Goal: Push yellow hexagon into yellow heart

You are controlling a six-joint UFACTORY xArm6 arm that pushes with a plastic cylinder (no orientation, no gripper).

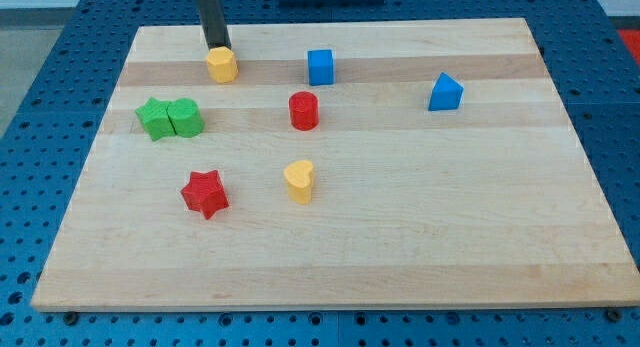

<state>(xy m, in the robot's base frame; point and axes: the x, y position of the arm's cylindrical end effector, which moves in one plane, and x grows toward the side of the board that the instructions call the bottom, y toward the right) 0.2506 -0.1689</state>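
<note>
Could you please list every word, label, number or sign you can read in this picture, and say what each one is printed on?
There is no readable text anywhere in this view.
The wooden board shows only bare grain.
The yellow hexagon, yellow heart, red star, red cylinder, blue cube, blue triangular block and two green blocks are plain coloured.
My tip, just above the hexagon, bears no marking.

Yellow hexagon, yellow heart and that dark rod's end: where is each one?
yellow hexagon [222, 64], camera view, on its top face.
yellow heart [299, 179], camera view, on its top face.
my tip [217, 47], camera view, the rod's very end, just above the hexagon.
</note>
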